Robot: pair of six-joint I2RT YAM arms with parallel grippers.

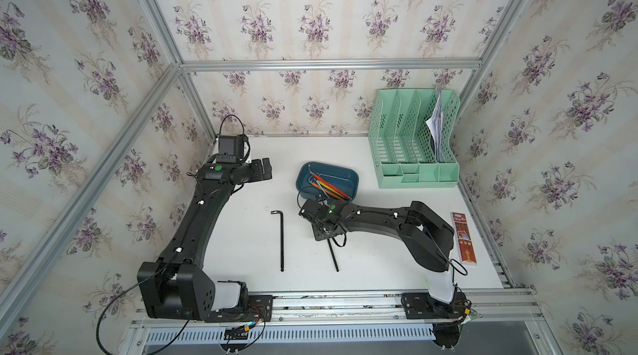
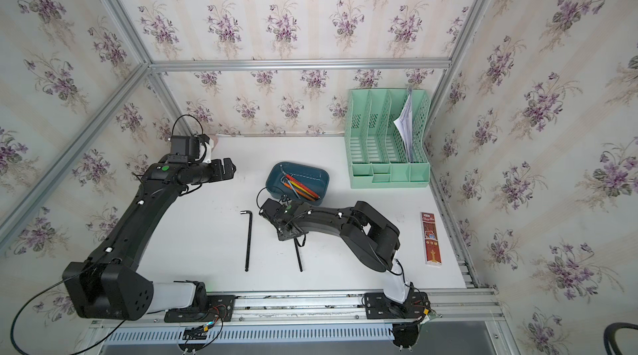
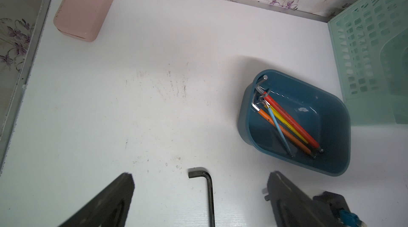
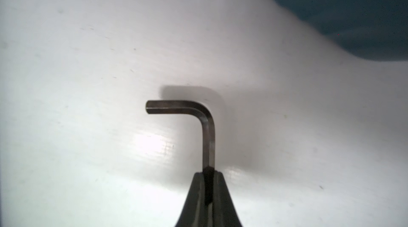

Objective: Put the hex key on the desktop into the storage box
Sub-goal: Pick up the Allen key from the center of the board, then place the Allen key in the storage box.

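Observation:
Two black hex keys are on the white desktop (image 1: 241,232). One hex key (image 1: 282,243) (image 2: 248,243) lies loose left of centre; in the left wrist view this key (image 3: 209,197) shows below my open left gripper (image 3: 201,174), which hovers high at the back left (image 1: 264,170). My right gripper (image 4: 208,171) is shut on the shaft of the other hex key (image 4: 208,137), just below its bend. Its long end (image 1: 333,255) sticks out toward the front. The teal storage box (image 1: 345,177) (image 3: 242,126) stands just behind the right wrist and holds several coloured hex keys (image 3: 287,124).
A mint-green file rack (image 1: 414,142) with papers stands at the back right. A red-brown flat carton (image 1: 464,237) lies along the right rail. A pink case (image 3: 86,7) sits in the back left corner. Aluminium rails edge the desktop.

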